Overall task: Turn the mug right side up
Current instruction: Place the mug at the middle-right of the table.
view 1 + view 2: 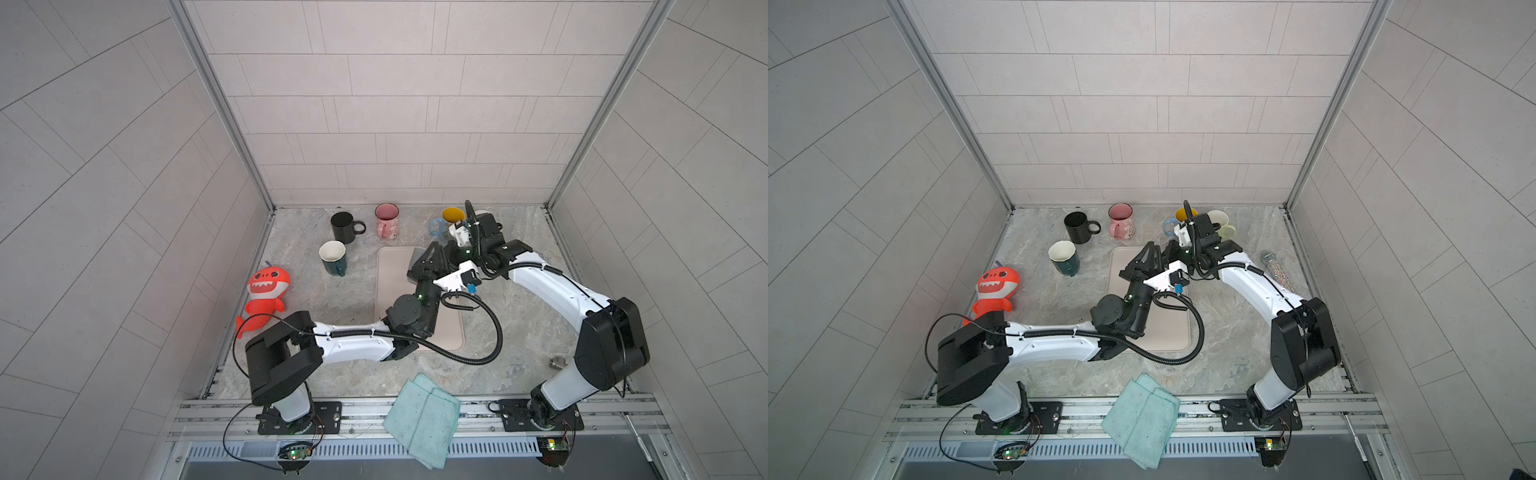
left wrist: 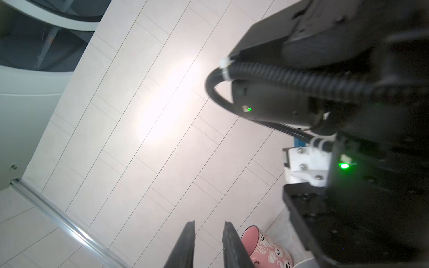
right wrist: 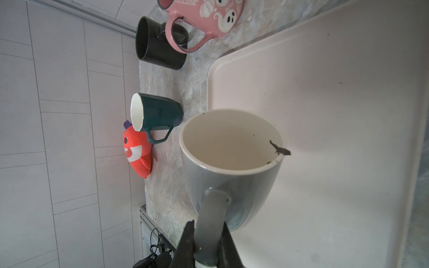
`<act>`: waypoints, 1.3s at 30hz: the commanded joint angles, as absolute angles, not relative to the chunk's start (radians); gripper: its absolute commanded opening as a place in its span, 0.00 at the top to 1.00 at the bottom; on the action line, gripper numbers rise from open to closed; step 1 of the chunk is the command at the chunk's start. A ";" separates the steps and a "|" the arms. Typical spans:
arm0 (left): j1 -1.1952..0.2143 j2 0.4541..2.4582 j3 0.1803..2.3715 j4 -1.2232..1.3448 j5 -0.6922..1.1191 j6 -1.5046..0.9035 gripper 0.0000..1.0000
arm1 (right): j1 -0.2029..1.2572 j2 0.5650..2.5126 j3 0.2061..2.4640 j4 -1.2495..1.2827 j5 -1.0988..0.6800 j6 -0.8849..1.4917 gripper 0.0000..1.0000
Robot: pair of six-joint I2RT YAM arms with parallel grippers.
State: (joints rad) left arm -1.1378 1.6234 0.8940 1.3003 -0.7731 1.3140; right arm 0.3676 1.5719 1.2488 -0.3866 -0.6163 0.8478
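Observation:
A grey mug [image 3: 232, 181] with a cream inside hangs over the beige tray [image 3: 348, 92]. It is tipped on its side, with its mouth towards the back of the table. My right gripper [image 3: 206, 226] is shut on its handle. In a top view only a grey sliver of the mug [image 1: 417, 259] shows beside the arms. My left gripper [image 2: 210, 224] stands a little open with nothing between its fingers. It rises steeply over the tray's far end [image 1: 434, 249], right next to the right wrist.
Upright at the back stand a black mug [image 1: 344, 226], a pink mug [image 1: 387, 220], a green mug [image 1: 332, 257], a yellow-lined mug [image 1: 451, 218] and a cream mug [image 1: 1223, 224]. A red shark toy [image 1: 264, 295] lies left. A teal cloth [image 1: 424, 415] overhangs the front edge.

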 commanded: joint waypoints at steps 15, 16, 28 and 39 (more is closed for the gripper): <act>-1.072 1.422 0.815 1.339 -0.951 1.155 0.75 | 0.299 1.433 1.252 -0.520 -0.252 0.587 1.00; -1.071 1.420 0.813 1.338 -0.953 1.152 0.75 | 0.298 1.424 1.241 -0.514 -0.231 0.580 1.00; -1.002 1.370 0.800 1.327 -1.008 1.016 0.69 | 0.296 1.335 1.061 -0.384 0.124 0.509 1.00; -0.881 1.198 0.840 0.755 -1.009 0.532 0.68 | 0.301 1.306 0.900 -0.110 0.310 0.412 1.00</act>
